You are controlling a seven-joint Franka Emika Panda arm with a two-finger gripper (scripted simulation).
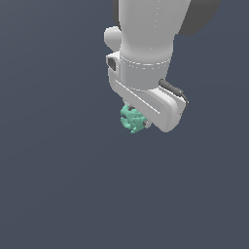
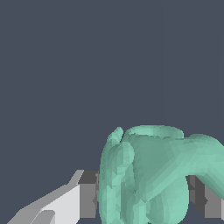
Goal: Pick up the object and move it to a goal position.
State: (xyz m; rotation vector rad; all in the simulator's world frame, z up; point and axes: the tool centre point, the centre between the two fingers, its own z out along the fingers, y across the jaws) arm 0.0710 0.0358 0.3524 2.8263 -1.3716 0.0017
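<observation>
The object [image 1: 132, 119] is a small teal-green lump with knobbly lobes, sticking out from under the white hand of my arm in the exterior view. My gripper [image 1: 138, 124] is mostly hidden there by the hand and the object. In the wrist view the object [image 2: 153, 175] fills the space between two grey fingers [image 2: 87, 194], one on each side, both pressed against it. My gripper [image 2: 146, 197] is shut on the object.
A plain dark blue-grey surface [image 1: 58, 185] fills the background of both views. Nothing else shows.
</observation>
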